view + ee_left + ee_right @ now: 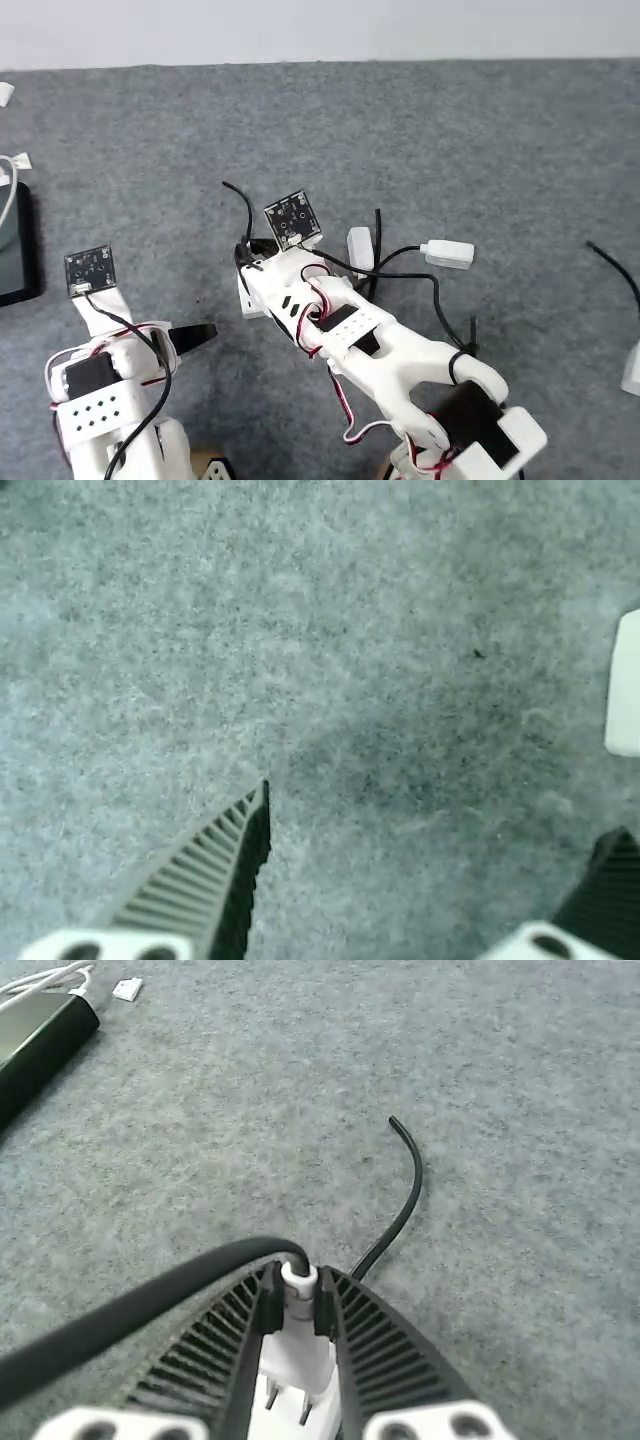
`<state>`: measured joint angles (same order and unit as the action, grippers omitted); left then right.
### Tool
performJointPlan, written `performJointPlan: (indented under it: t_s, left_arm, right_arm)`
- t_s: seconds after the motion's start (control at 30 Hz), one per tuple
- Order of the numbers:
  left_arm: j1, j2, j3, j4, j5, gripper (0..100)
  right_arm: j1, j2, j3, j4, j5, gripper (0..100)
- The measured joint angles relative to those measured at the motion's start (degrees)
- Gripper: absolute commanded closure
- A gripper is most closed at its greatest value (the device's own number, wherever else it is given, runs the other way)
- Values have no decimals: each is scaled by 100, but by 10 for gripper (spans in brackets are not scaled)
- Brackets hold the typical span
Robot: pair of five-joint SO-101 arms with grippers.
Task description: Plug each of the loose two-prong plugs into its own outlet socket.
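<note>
Your right gripper (297,1274) is clamped shut on a white two-prong plug (295,1355). The prongs show between the fingers and its black cable (150,1305) curves away, near the middle of the grey table (450,130). Your left gripper (440,815) hangs wide open over bare table near the front left corner. A second white plug (449,253) lies right of centre

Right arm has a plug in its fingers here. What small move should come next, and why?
Probably raise the right gripper a little and start toward the nearby white block, likely a socket. The gripper is shut on the white plug, whose two prongs are bare, so it is not yet plugged in.
</note>
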<state>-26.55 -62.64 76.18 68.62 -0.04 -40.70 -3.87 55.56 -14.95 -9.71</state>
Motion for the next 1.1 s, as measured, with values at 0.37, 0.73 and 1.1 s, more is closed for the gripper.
performJointPlan:
  t_s: [0.37, 0.73, 1.1]
  left_arm:
    - [26, 0, 0, 0, -18, 594]
    - [290, 79, 0, 0, -35, 610]
    - [1073, 2593, -695, -457, -1600, 869]
  right_arm:
    - [35, 0, 185, -9, 0, 991]
    - [-158, -1468, 949, 396, 0, 991]
    - [-510, -4466, 1152, 3244, 79, 991]
